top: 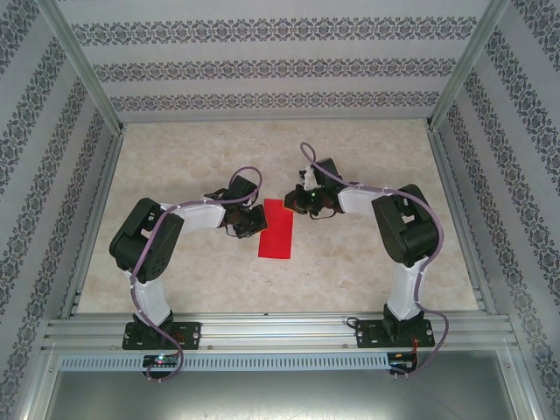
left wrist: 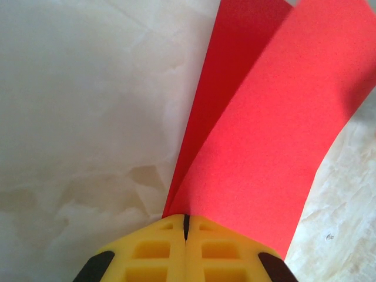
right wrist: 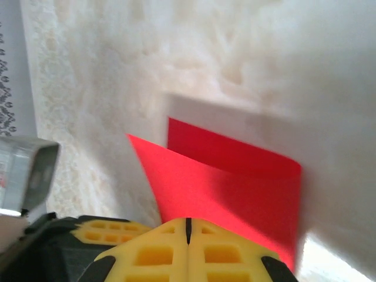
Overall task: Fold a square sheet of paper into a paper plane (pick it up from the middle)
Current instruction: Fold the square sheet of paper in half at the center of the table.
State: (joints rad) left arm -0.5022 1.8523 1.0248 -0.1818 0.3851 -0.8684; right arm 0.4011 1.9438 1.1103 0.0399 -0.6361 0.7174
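Top external view: a marble-patterned bench inside patterned walls. At centre frame lies the square sheet of paper, bright red and doubled over into a tall rectangle. The left gripper meets its upper left edge. The right gripper meets its upper right corner.

Left wrist view: the left gripper sits at bottom centre, its yellow fingertips pressed together with only a thin seam between them. The red paper fans out from that seam toward the upper right in two layers, the upper one lifted off the lower. The gripper appears clamped on the paper's edge.

Right wrist view: the right gripper, at bottom centre, is likewise closed tight. The red paper spreads from it, top layer raised, fold at the right. It seems pinched here too.

The step looks like closing the half fold. To do it well, both grips should hold firm, the loose edges should line up squarely, and the layers should lie flat before creasing.
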